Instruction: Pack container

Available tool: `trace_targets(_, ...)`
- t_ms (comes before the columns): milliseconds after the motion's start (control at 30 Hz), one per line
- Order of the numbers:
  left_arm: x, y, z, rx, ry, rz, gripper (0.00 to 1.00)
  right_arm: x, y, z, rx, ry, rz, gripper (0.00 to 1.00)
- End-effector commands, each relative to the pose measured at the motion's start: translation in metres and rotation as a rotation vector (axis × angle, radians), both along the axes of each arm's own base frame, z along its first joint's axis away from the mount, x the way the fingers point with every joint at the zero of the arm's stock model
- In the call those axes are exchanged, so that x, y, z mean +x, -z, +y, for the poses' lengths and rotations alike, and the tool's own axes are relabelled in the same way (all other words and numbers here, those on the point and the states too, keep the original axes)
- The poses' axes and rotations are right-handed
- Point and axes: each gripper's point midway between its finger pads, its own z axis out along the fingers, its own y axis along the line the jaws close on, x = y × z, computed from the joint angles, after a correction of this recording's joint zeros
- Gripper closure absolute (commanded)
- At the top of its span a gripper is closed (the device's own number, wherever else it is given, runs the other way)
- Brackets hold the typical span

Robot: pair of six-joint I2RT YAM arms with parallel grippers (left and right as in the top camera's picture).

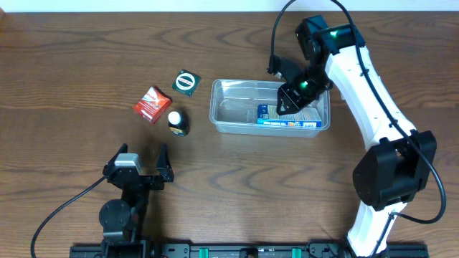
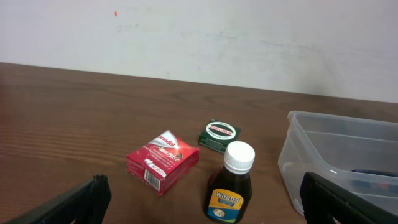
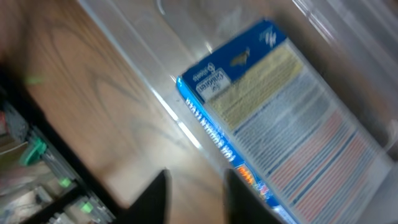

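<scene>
The clear plastic container (image 1: 215, 107) stands right of the table's centre. A blue and white box (image 1: 287, 122) lies flat inside it, along the front wall. My right gripper (image 1: 290, 100) hangs over the box inside the container. In the blurred right wrist view the fingers (image 3: 199, 199) are apart with nothing between them, beside the box (image 3: 292, 124) and the container's wall (image 3: 137, 56). My left gripper (image 1: 143, 168) is open and empty near the front left. Its fingers (image 2: 202, 200) are wide apart, short of the bottle.
A red packet (image 1: 151, 104) (image 2: 163, 162), a green packet (image 1: 187, 83) (image 2: 219, 134) and a dark bottle with a white cap (image 1: 177, 122) (image 2: 231, 186) sit left of the container (image 2: 298, 155). The bottle stands upright.
</scene>
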Motion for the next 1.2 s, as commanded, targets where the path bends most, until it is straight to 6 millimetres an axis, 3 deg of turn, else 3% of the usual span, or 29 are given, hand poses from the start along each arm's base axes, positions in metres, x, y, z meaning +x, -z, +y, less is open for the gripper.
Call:
trace_targets(0, -0.001, 0.015, -0.002, 0.013, 0.015, 0.043, 0.02, 0.002, 0.005, -0.011, -0.075, 0.163, 0.059, 0.82)
trace_targets(133, -0.001, 0.015, -0.002, 0.013, 0.015, 0.043, 0.02, 0.001, 0.014, -0.024, -0.167, 0.227, 0.066, 0.85)
trace_targets(300, -0.001, 0.015, -0.002, 0.013, 0.015, 0.043, 0.02, 0.002, 0.025, -0.024, -0.173, 0.239, 0.071, 0.87)
trace_targets(533, -0.001, 0.015, -0.002, 0.013, 0.015, 0.043, 0.02, -0.003, 0.058, -0.027, -0.192, 0.27, 0.093, 0.88)
trace_targets(767, -0.001, 0.015, -0.002, 0.013, 0.015, 0.043, 0.02, -0.007, 0.079, -0.029, -0.2, 0.269, 0.097, 0.88)
trace_targets(1000, -0.001, 0.015, -0.002, 0.013, 0.015, 0.043, 0.02, 0.009, 0.081, -0.03, -0.203, 0.275, 0.027, 0.88)
trace_targets(1167, -0.001, 0.015, -0.002, 0.013, 0.015, 0.043, 0.02, 0.021, 0.056, -0.03, -0.202, 0.28, -0.025, 0.86)
